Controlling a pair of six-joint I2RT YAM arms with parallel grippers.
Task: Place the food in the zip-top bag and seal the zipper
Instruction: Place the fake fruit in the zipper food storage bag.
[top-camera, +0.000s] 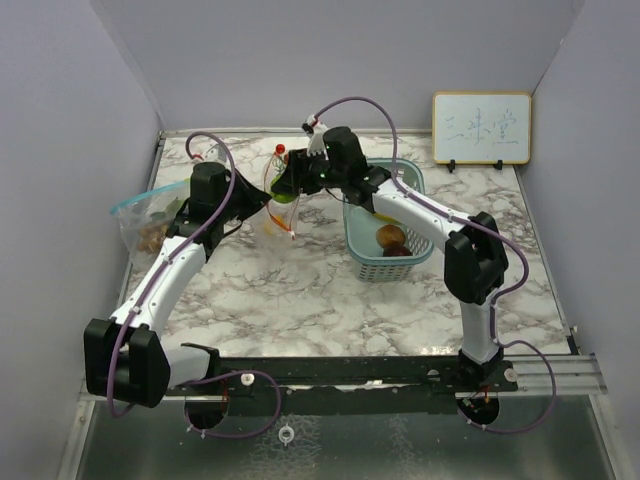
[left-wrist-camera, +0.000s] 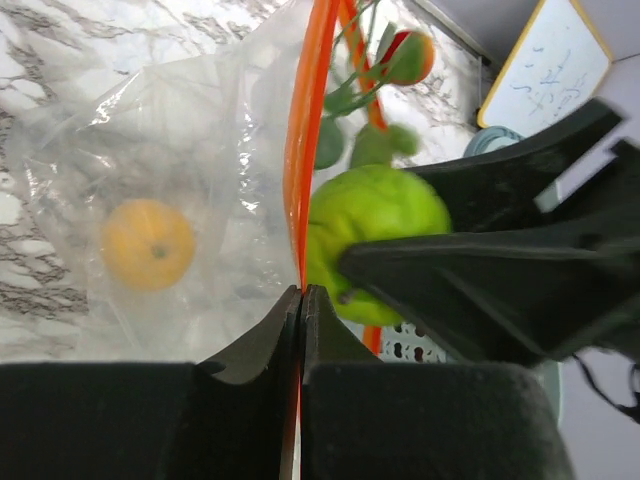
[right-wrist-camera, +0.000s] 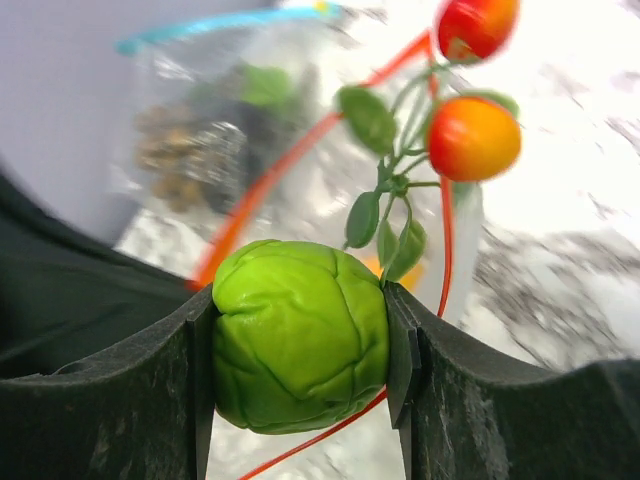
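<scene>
My right gripper (right-wrist-camera: 300, 340) is shut on a green round fruit (right-wrist-camera: 300, 350) and holds it at the mouth of a clear zip-top bag with an orange zipper (left-wrist-camera: 296, 150). My left gripper (left-wrist-camera: 301, 292) is shut on that bag's orange rim and holds it up. An orange-yellow fruit (left-wrist-camera: 148, 243) lies inside the bag. A leafy sprig with red-orange berries (right-wrist-camera: 472, 135) hangs at the bag's mouth. In the top view the two grippers meet at the back middle, left gripper (top-camera: 262, 207), right gripper (top-camera: 290, 187), green fruit (top-camera: 284, 197).
A second clear bag with a blue zipper (top-camera: 150, 215) lies at the left wall, holding a tan-brown cluster (right-wrist-camera: 175, 160) and dark and green pieces. A teal mesh basket (top-camera: 415, 185) with brown items stands on the right. A whiteboard (top-camera: 481, 128) leans on the back wall.
</scene>
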